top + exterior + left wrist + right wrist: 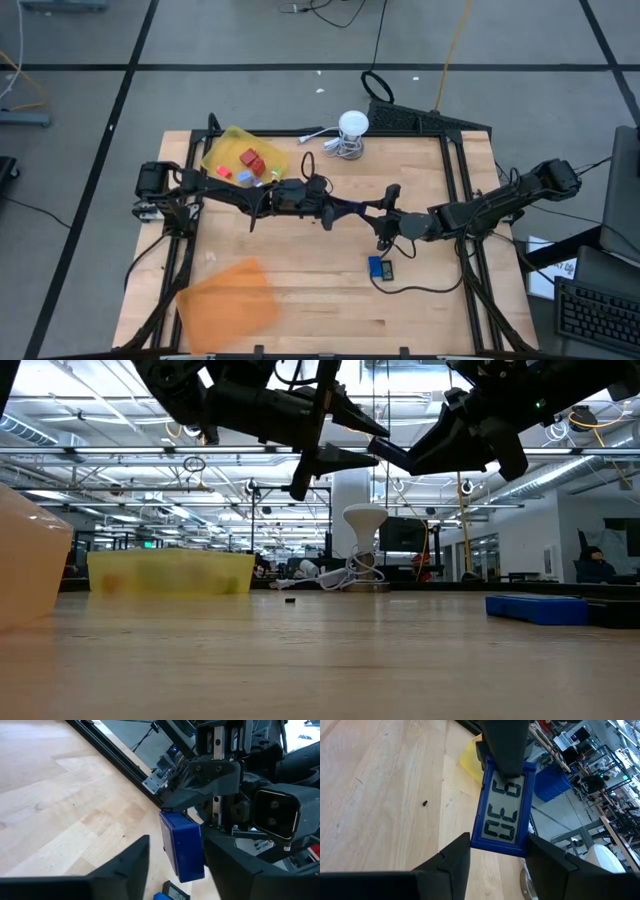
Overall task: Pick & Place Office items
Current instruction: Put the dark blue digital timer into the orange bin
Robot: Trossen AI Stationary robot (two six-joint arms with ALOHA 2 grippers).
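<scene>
A blue digital clock (504, 810) with a grey number display hangs in mid-air between my two grippers over the table's middle (352, 208). My right gripper (499, 852) is shut on its near end. My left gripper (177, 855) is open, with its fingers on either side of the clock's other end (182, 845). One left finger (504, 745) lies over the display's top. Red and blue pieces (250, 160) lie in the yellow tray (215, 152). A blue piece (379, 266) and a dark one (389, 271) lie on the table below my right gripper. My right gripper pinches the clock's two narrow side edges (477, 840) between its two fingers, at the end nearest its wrist. The fingers come level from the table's right side and lie along the clock. The clock is clear of the table. Whether my left gripper touches the clock, I cannot tell.
An orange tray (230, 295) lies at the near left. A white round object with a coiled cable (350, 125) stands at the far edge. A tiny dark bit (290, 600) lies on the wood. Black frame rails (455, 170) run along both sides.
</scene>
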